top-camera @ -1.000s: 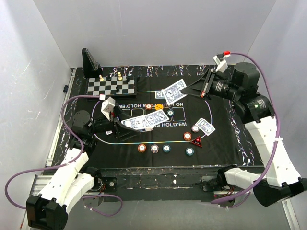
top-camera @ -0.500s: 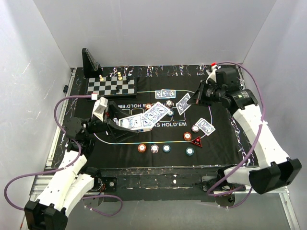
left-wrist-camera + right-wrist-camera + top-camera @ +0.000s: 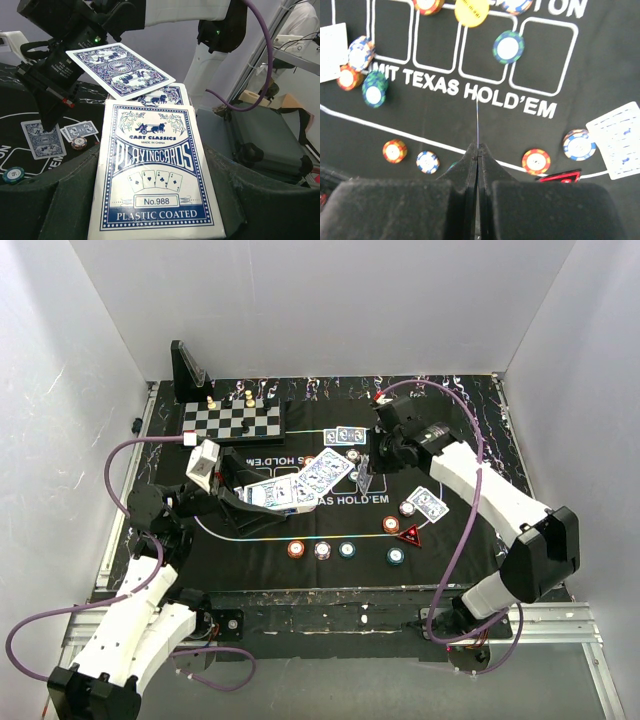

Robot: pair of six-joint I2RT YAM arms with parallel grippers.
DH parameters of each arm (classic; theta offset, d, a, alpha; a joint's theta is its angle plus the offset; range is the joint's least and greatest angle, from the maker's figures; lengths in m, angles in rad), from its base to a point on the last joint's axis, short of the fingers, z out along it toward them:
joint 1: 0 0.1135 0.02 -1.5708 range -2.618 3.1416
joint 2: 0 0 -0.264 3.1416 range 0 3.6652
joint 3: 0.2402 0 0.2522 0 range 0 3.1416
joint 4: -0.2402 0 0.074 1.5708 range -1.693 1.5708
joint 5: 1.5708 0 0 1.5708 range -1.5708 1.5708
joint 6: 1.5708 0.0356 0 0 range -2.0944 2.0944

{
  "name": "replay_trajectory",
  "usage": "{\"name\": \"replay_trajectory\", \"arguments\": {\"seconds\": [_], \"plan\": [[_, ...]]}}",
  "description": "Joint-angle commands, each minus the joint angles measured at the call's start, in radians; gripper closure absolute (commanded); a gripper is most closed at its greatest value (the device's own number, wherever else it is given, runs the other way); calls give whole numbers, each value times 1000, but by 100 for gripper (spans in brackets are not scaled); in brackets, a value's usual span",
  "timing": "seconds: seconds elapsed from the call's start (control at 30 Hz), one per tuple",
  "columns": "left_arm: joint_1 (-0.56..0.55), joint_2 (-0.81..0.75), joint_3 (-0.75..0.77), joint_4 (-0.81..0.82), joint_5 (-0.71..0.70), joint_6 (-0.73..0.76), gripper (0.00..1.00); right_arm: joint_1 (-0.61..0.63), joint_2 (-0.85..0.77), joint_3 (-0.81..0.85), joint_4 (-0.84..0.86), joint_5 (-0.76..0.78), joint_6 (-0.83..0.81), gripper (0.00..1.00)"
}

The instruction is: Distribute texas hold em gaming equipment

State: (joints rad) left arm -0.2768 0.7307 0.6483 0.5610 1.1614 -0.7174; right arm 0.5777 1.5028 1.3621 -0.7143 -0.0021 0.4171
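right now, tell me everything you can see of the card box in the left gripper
The card box is a glossy blue-and-white carton printed "Cart Classics Playing Cards, No.988, Plastic Coated". The left gripper clamps its long sides, holding it face up above the table. Two blue-backed cards jut past its far end, the top one skewed; whether they lie on it or come out of it is unclear.

Left end effector (image 3: 255,500) partly open around the card box, arm low and angled inward; right end effector (image 3: 477,152) pinched tight, arm bent leftward.
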Motion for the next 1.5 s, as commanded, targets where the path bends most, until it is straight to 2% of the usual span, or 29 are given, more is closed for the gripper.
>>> {"name": "replay_trajectory", "arguments": {"seconds": [0.0,0.17,0.47,0.87,1.03,1.47], "plan": [[4,-22,51,-33,-6,19,100,33,-32,-50,121,267,-14,99],[4,-27,57,-56,-3,22,100,85,-55,-149,187,401,34,99],[4,-39,80,-105,-6,39,100,264,174,23,115,530,5,99],[5,-47,94,-125,-11,38,100,373,301,61,139,646,57,99],[5,-42,93,-98,-14,16,100,396,378,104,136,643,48,99],[5,-53,99,-108,-14,16,100,455,649,337,41,603,57,99]]}}
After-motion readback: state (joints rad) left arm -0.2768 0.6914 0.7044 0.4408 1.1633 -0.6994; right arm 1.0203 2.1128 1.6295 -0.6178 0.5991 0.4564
